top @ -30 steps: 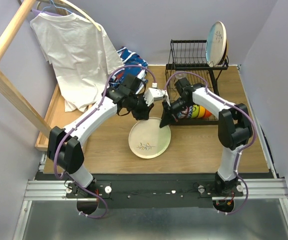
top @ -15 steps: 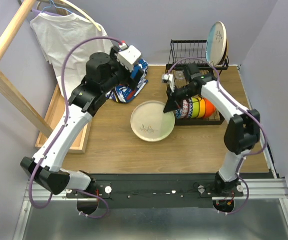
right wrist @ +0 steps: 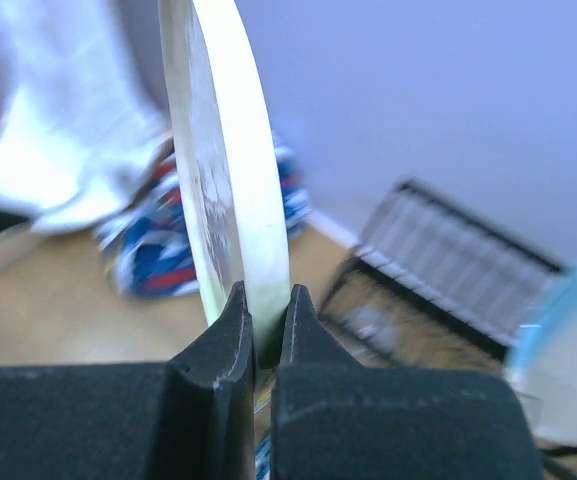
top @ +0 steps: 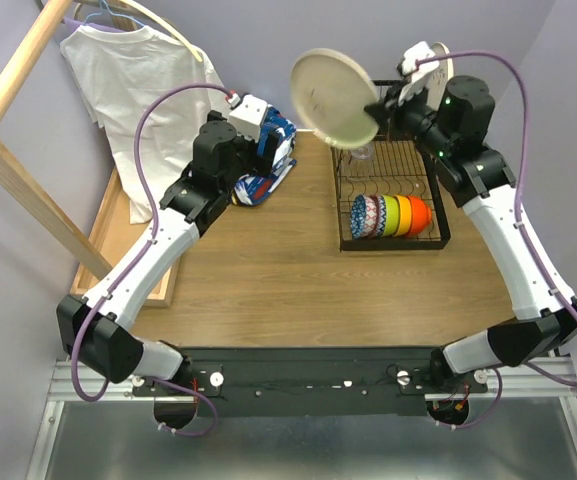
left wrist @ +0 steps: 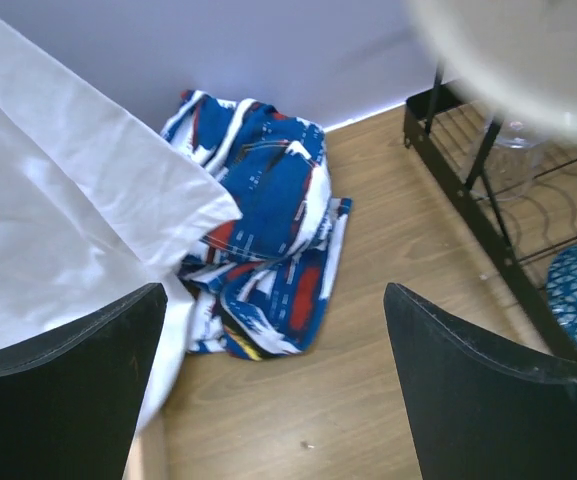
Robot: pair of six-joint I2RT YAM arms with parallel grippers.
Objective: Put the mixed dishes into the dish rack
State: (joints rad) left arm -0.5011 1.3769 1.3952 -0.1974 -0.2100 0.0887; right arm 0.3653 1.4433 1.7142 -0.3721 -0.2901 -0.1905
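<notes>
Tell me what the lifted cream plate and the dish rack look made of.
Cream plate: likely glazed ceramic, judging by its thick rounded rim and smooth pale face; melamine is possible. Dish rack: thin black rods, probably coated metal wire, fairly matte.
</notes>
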